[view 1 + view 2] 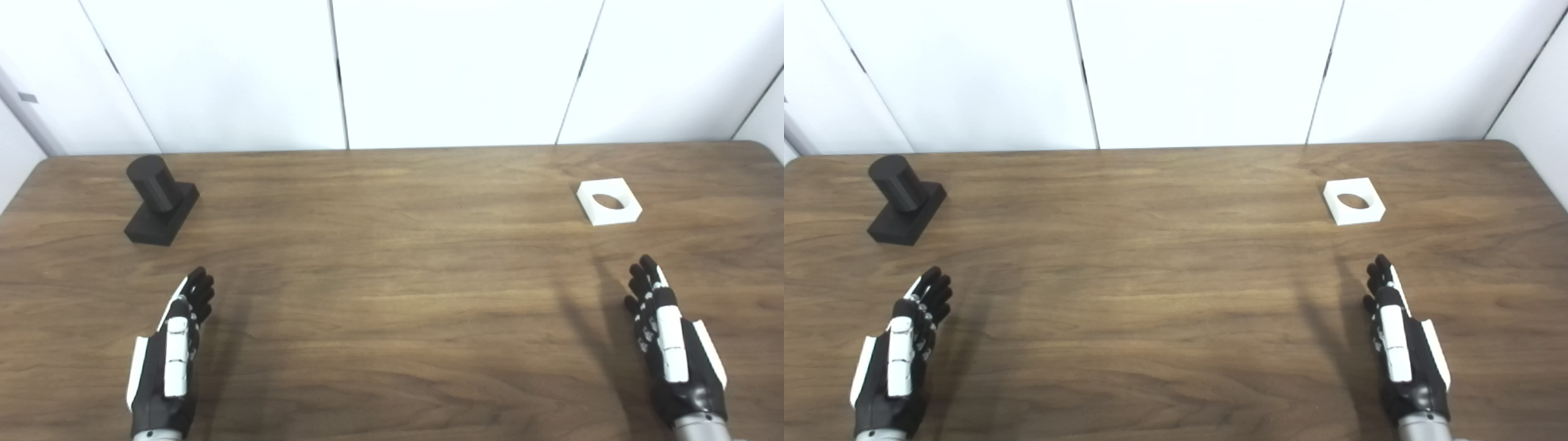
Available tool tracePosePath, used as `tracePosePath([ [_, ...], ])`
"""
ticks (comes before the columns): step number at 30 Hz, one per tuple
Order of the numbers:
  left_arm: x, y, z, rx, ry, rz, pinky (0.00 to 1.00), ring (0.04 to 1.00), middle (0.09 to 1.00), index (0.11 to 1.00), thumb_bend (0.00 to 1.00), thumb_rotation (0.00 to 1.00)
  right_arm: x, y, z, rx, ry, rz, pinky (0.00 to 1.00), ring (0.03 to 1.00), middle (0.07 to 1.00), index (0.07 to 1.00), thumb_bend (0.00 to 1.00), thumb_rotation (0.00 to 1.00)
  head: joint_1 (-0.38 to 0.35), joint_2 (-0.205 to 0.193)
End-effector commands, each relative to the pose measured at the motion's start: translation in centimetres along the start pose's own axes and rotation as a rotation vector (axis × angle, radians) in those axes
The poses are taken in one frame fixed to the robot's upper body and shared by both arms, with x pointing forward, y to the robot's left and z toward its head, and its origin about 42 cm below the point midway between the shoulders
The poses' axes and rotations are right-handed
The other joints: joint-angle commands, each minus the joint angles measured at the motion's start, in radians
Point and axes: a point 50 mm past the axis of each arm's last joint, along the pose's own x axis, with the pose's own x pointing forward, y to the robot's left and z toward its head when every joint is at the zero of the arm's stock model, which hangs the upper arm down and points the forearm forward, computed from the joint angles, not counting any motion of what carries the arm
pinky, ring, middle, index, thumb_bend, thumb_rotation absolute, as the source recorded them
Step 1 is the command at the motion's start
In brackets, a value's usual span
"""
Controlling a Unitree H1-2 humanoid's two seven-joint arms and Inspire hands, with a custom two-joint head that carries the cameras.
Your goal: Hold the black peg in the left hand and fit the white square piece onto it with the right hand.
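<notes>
Looking down, we see our left hand (168, 355) and right hand (670, 343) hovering over the tabletop (392, 294), fingers straight and loosely apart, holding nothing. The black peg (160, 199) stands just ahead of the left hand, a cylinder on a block base. The white square piece (609, 201) lies flat just ahead of the right hand, hole upward. We judge both rigid, light, probably smooth plastic. We would grip the peg by its base and pinch the square's outer edges, leaving the hole free.
</notes>
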Motion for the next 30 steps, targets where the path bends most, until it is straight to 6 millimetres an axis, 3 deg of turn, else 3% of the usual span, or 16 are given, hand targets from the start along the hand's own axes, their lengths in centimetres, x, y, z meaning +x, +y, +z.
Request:
tracePosePath([
  [1,0.0,-0.6,0.4,-0.017,-0.058,0.013,0.94,0.934,0.923,0.918,0.51,1.0,0.3,0.3,0.8,0.02,-0.057,-0.002,1.0,1.0,0.987,0.996,0.53,1.0,0.001,-0.001],
  [9,-0.1,-1.2,0.3,-0.016,-0.052,0.008,0.93,0.93,0.928,0.918,0.52,1.0,0.6,-0.2,0.6,0.014,-0.064,-0.005,1.0,1.0,0.984,0.991,0.53,1.0,0.058,-0.013],
  [22,-0.6,-3.3,-0.5,-0.026,-0.037,0.006,0.92,0.92,0.921,0.906,0.59,0.97,1.1,-1.3,0.1,0.042,-0.066,0.02,1.0,1.0,1.0,1.0,0.54,1.0,0.278,-0.088],
  [25,-0.7,-3.8,-0.7,-0.031,-0.037,-0.004,0.93,0.918,0.917,0.905,0.59,0.94,1.2,-1.5,0.0,0.035,-0.075,0.019,1.0,1.0,1.0,1.0,0.61,1.0,0.317,-0.106],
  [30,-0.5,-4.7,-0.9,-0.022,-0.038,-0.017,0.9,0.928,0.923,0.913,0.57,0.96,1.3,-1.8,-0.3,-0.022,-0.069,-0.023,1.0,0.983,0.945,0.961,0.6,1.0,0.369,-0.132],
])
